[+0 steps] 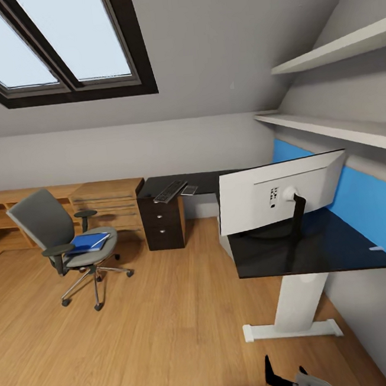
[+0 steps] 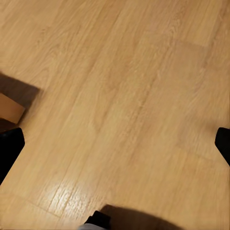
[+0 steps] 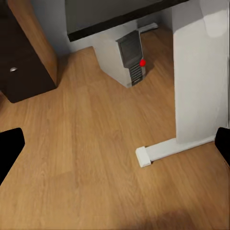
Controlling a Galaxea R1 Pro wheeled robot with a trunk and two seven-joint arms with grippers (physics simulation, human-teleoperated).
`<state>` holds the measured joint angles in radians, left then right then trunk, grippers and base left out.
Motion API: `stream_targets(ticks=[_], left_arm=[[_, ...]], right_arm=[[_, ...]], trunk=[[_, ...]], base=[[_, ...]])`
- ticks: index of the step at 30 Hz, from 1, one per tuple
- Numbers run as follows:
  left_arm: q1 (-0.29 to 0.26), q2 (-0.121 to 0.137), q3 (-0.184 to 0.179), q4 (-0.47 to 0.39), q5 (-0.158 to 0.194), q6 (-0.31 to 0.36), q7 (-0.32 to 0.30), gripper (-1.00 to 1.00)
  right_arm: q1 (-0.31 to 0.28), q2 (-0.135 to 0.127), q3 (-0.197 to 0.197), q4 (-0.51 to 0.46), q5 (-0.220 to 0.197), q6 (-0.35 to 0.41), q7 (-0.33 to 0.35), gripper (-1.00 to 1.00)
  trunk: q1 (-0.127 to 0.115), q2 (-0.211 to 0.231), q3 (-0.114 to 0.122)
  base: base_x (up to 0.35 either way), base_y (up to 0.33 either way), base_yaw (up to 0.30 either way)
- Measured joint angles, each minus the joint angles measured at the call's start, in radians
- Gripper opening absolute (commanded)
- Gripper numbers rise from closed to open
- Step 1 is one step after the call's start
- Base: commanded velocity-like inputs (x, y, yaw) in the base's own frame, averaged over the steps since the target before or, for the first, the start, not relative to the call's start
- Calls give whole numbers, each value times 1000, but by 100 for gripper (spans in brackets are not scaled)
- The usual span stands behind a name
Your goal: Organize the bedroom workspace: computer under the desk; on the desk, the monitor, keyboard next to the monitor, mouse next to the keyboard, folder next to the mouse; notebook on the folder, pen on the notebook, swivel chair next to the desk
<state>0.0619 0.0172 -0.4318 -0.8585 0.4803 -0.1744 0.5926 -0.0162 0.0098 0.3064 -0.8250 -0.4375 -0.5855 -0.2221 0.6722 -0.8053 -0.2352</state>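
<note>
**Robot stood off from desk, nothing in hand**

Both claws were empty and spread wide. Left claw (image 2: pixel 115 143) hung over bare floor (image 2: pixel 124 81), fingertips (image 2: pixel 9 148) at the frame edges with nothing between. Right claw (image 3: pixel 115 146) was likewise spread, aimed low at the desk leg (image 3: pixel 199 72) and its foot (image 3: pixel 165 149). Probably a carry posture: arms tucked down while the base moved, no grasp started.

Task things, head view:
- Monitor (image 1: pixel 279 190) stood on the desk (image 1: pixel 341 243), back to camera. That step looked done.
- Computer (image 3: pixel 130 55) sat on the floor under the desktop, seen from the right wrist. Looked fine where it was.
- Keyboard (image 1: pixel 170 190) lay on the far arm of the desk, above the drawers (image 1: pixel 161 220), well apart from the monitor, so it likely needed moving closer.
- A small flat grey thing (image 1: pixel 189 190) lay just beside the keyboard; could not tell what it was.
- Chair (image 1: pixel 64 242) stood out on the floor, well apart from the desk. It acted as holder: the blue folder (image 1: pixel 89 243) lay flat on the seat. Whether the notebook lay with it, could not tell.
- A small pale thing (image 1: pixel 376 248) lay near the desk's right edge, maybe the pen; too small to say.
- Mouse: could not pick it out.

Wall shelves (image 1: pixel 335 127): contents couldn't be made out.
</note>
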Motion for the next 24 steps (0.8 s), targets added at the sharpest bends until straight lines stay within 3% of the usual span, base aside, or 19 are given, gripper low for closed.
stream_targets(ticks=[7, 8, 9, 13, 15, 20, 24], left_arm=[[0, 1, 8, 19, 0, 0, -2, 100], [1, 1, 9, 34, 0, 0, -2, 100], [1, 1, 10, 43, 1, 0, -2, 100], [1, 0, 12, 77, 1, -1, -3, 100], [1, 1, 13, 95, 2, -2, -3, 100], [-1, 2, 44, 114, 2, -3, -5, 100], [-2, 2, 86, 123, 2, -3, -26, 100]], right_arm=[[-3, -47, -14, -290, 7, 358, -128, 100], [-5, -54, -24, -370, 6, 466, -157, 100], [-6, -57, -34, -409, 3, 519, -171, 100], [-29, -58, -112, -497, -14, 679, -207, 100], [-82, -52, -163, -525, -29, 768, -220, 100], [-217, -39, -207, -466, -70, 872, -230, 100], [-301, -25, -217, -306, -89, 892, -228, 100]], trunk=[[-27, 49, 22], [-31, 56, 25], [-35, 63, 28], [-50, 91, 41], [-58, 105, 47], [-77, 140, 63], [-92, 168, 76]], base=[[0, 0, 0], [0, 0, 0], [0, 0, 0], [0, 0, 0], [0, 0, 0], [0, 0, 0], [0, 0, 0]])
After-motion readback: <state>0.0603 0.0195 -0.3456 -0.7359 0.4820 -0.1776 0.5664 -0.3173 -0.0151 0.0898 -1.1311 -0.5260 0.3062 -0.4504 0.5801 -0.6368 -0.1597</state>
